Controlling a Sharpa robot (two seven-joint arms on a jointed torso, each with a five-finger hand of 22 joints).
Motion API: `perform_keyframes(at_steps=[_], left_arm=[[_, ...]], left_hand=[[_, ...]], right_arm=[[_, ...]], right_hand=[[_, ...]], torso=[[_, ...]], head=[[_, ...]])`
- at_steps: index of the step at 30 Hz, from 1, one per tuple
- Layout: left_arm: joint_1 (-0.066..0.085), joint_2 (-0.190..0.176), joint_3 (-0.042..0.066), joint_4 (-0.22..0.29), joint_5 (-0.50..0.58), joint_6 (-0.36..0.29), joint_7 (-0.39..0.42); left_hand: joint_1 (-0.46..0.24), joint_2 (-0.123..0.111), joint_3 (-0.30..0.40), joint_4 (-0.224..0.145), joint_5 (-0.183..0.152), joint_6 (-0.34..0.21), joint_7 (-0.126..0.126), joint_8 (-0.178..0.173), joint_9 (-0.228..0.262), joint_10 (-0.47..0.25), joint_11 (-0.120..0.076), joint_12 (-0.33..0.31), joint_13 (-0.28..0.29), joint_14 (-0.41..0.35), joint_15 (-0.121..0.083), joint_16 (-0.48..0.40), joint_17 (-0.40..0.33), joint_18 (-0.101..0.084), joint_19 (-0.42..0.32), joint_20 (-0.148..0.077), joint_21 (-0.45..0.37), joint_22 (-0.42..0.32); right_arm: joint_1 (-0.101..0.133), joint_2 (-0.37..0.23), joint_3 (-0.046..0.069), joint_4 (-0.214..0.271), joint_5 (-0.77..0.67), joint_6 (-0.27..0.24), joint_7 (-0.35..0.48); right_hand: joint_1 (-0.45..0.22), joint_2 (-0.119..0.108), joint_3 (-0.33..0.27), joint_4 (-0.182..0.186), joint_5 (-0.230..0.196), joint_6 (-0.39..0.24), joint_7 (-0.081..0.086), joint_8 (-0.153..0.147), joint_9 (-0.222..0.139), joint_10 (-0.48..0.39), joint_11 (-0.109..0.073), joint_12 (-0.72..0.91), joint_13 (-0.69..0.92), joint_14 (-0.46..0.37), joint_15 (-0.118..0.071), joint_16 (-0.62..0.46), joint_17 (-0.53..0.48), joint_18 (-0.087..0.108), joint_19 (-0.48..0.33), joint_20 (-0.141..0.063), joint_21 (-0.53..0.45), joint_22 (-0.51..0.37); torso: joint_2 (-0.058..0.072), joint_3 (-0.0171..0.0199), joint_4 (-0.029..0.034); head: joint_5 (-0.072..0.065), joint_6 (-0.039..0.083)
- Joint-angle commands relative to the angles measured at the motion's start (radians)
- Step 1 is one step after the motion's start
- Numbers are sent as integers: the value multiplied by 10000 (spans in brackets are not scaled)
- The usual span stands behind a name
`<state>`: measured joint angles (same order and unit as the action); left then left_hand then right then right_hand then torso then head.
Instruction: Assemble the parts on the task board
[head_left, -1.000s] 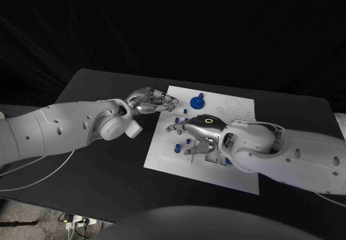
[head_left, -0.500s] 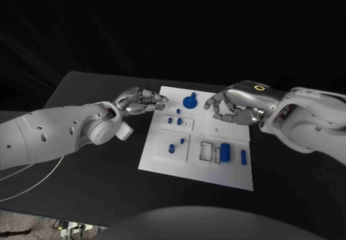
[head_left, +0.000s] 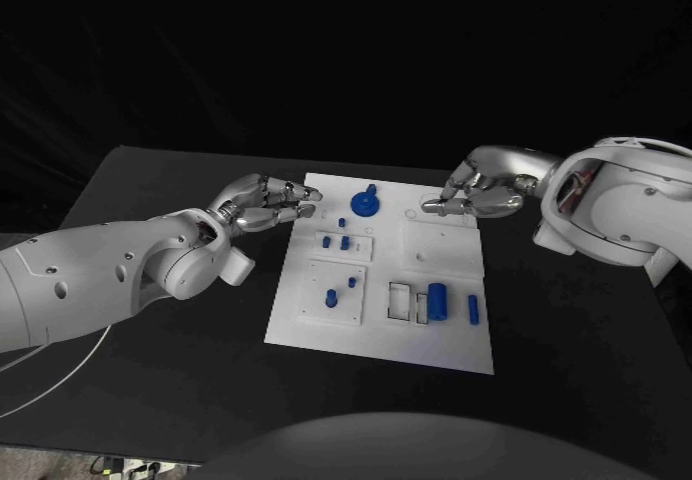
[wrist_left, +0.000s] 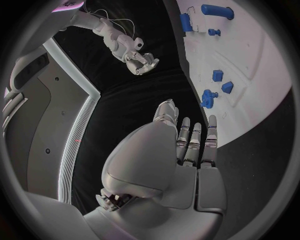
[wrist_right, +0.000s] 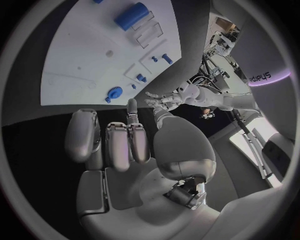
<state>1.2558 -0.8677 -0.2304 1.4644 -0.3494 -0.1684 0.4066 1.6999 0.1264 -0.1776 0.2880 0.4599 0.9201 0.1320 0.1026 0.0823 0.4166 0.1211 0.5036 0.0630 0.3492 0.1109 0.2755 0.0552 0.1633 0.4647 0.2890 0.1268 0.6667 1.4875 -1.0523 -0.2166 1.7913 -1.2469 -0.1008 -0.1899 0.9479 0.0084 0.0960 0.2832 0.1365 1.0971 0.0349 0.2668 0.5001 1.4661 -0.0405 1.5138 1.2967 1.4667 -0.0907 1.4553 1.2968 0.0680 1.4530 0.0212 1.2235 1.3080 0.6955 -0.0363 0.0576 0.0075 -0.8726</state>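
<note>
The white task board (head_left: 378, 335) lies in the middle of the table. On it I see a round blue knob (head_left: 366, 203) at the far edge, two small pegs (head_left: 336, 241) and two small pieces (head_left: 340, 291) on the left side, and a blue cylinder (head_left: 437, 298) with a thinner bar (head_left: 472, 308) nearer me. My left hand (head_left: 270, 204) hovers off the board's far left corner, fingers loosely bent, holding nothing. My right hand (head_left: 472, 195) hangs over the far right part of the board with nothing in it. The board (wrist_right: 81, 55) and knob (wrist_right: 114, 92) lie ahead of that palm.
The black table (head_left: 159, 180) surrounds the board on all sides. Empty recesses (head_left: 404, 300) sit beside the cylinder. The left wrist view shows the board (wrist_left: 250, 55), the knob (wrist_left: 209, 97) and the other hand (wrist_left: 140, 62) beyond it.
My right hand has lifted off the board's middle and drawn back to its far right part, uncovering the parts below. The left hand has hardly moved. The camera view shifted.
</note>
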Motion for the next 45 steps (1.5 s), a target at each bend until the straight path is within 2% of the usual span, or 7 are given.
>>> perform_keyframes(at_steps=[1,5,9,13,18,24,45], left_arm=[[2,53,8,-1,61,4,193],[2,104,8,-37,61,106,170],[2,128,8,-36,61,153,160],[2,144,8,-31,61,189,153],[2,177,8,-43,61,237,155],[2,216,8,-57,61,303,134],[0,309,8,-153,61,458,-28]], left_hand=[[109,9,50,-12,38,66,-17,64,12,43,-30,-15,10,73,36,55,17,-146,36,-1,21,-15],[112,24,53,-5,48,71,-7,69,14,56,-17,-11,10,101,50,76,21,-146,40,1,23,-22],[112,31,53,-2,50,75,-1,72,15,64,-7,-7,11,132,60,99,26,-146,44,3,24,-26],[112,40,49,3,49,91,11,84,20,91,11,2,12,190,79,143,34,-146,54,5,30,-36],[109,41,45,5,48,96,16,88,22,107,19,9,14,219,88,165,38,-146,59,6,32,-41],[107,43,41,7,46,101,19,92,24,120,24,14,15,245,94,185,42,-147,63,7,34,-45],[97,38,28,10,38,111,28,101,27,153,37,27,18,293,108,221,48,-148,72,9,38,-54]], right_arm=[[10,376,-9,-347,946,2458,-2773],[-7,850,-12,-791,946,3240,-3590],[-110,1204,-15,-1183,1017,3791,-3942],[-322,1501,-17,-1462,1094,4208,-4148],[-590,1684,-19,-1673,1145,4301,-4271],[-825,1828,-20,-1893,1345,4398,-4341],[-1277,1933,-33,-2009,2601,4155,-4436]], right_hand=[[-614,66,-263,-23,-135,401,-159,11,77,1047,-105,570,2741,923,-124,813,2168,-268,538,-123,1343,2079],[-852,43,-451,28,-272,730,-95,-204,28,1047,-49,570,2741,1040,-202,1155,2740,-489,885,-177,2548,2379],[-810,28,-482,-11,-310,711,-71,-454,-128,1047,16,570,2741,1040,-176,1155,2740,-494,886,-176,2605,2387],[-505,13,-415,-213,35,742,-35,-711,-332,1047,49,570,2741,1040,-142,1155,2740,-508,898,-151,2697,2405],[-327,-16,-372,-375,579,823,-25,-916,-519,1047,55,570,2741,1040,-136,1155,2740,-505,887,-138,2714,2402],[-275,-48,-368,-449,664,797,-8,-1030,-613,1047,64,570,2741,1040,-122,1155,2740,-497,869,-127,2686,2390],[-791,73,-623,-154,-388,455,163,-1641,-1091,1047,192,570,2741,1040,49,1155,2740,-449,771,19,2524,2325]], torso=[[10,-1,0],[-1,-2,16],[-14,-29,6],[-1,-13,17],[-17,-8,21],[-25,-16,-10],[-25,-17,5]], head=[[-130,0],[-204,0],[-203,0],[-215,0],[-203,0],[-154,0],[-179,0]])
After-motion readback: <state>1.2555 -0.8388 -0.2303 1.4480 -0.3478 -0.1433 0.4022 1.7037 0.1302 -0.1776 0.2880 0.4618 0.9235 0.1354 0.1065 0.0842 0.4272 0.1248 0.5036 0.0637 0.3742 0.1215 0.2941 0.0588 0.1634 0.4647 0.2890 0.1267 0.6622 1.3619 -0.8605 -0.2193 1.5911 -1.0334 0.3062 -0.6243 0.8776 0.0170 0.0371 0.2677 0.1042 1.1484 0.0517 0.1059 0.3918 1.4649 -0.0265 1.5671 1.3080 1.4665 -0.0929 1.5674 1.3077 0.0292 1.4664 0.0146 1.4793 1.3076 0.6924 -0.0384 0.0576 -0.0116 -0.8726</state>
